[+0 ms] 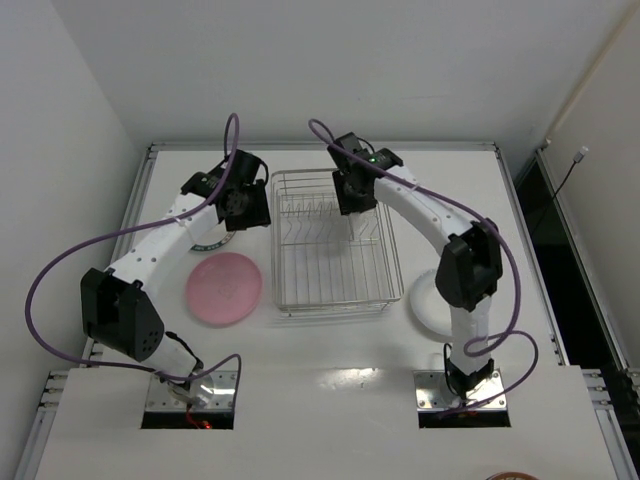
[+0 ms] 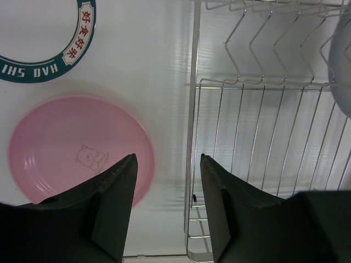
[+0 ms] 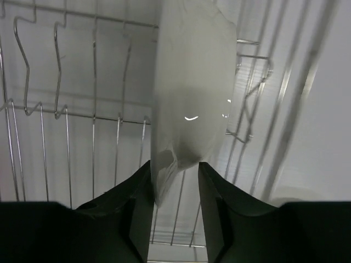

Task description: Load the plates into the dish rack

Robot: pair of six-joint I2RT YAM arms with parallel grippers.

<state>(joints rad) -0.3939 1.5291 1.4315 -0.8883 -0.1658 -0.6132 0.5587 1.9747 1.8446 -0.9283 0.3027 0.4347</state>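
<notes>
The dish rack (image 1: 392, 262) stands mid-table, its tines showing in the right wrist view (image 3: 93, 115). My right gripper (image 1: 352, 205) (image 3: 174, 164) is shut on a whitish plate (image 3: 189, 82) held upright on edge inside the rack's far right part; that plate also shows in the left wrist view (image 2: 343, 60). My left gripper (image 1: 247, 208) (image 2: 167, 159) is open and empty, hovering just left of the rack's edge (image 2: 194, 109). The pink plate (image 1: 224, 288) (image 2: 66, 148) lies flat left of the rack. The patterned-rim plate (image 1: 212, 240) (image 2: 55, 68) lies beyond it, partly under my left arm. A second whitish plate (image 1: 425, 305) lies right of the rack.
The right arm's elbow (image 1: 468, 262) hangs over the second whitish plate. The table's raised metal edge (image 1: 320, 147) runs along the back, with white walls close on the left and behind.
</notes>
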